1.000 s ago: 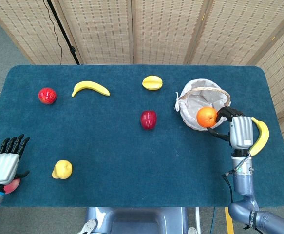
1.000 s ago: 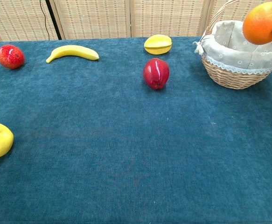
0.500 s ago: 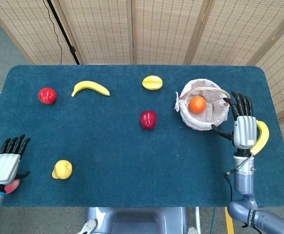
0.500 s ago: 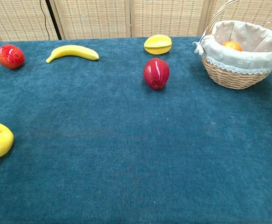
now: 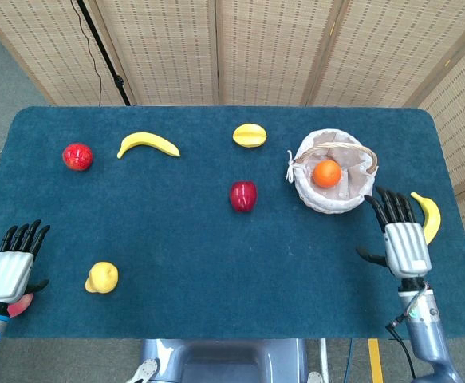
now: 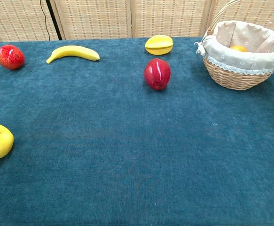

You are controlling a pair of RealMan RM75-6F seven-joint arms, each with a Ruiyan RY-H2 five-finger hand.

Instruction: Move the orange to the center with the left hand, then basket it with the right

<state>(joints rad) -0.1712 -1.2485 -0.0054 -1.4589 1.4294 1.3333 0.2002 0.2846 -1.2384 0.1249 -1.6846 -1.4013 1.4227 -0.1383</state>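
Note:
The orange (image 5: 326, 173) lies inside the lined wicker basket (image 5: 310, 199) at the right of the table; in the chest view only its top (image 6: 238, 48) shows above the basket's cloth rim (image 6: 242, 66). My right hand (image 5: 403, 239) hovers open near the table's front right, below and right of the basket, holding nothing. Over the front left corner my left hand (image 5: 10, 267) is open, fingers straight. Neither hand shows in the chest view.
A dark red apple (image 5: 243, 195) sits mid-table. A yellow fruit (image 5: 250, 135), a banana (image 5: 147, 144) and a red fruit (image 5: 77, 156) lie along the far side. A lemon (image 5: 101, 277) rests front left. Another banana (image 5: 428, 216) lies beside my right hand.
My right hand let go of the orange, which dropped into the basket. That hand then opened and drew back toward the table's front right. The left hand stayed put.

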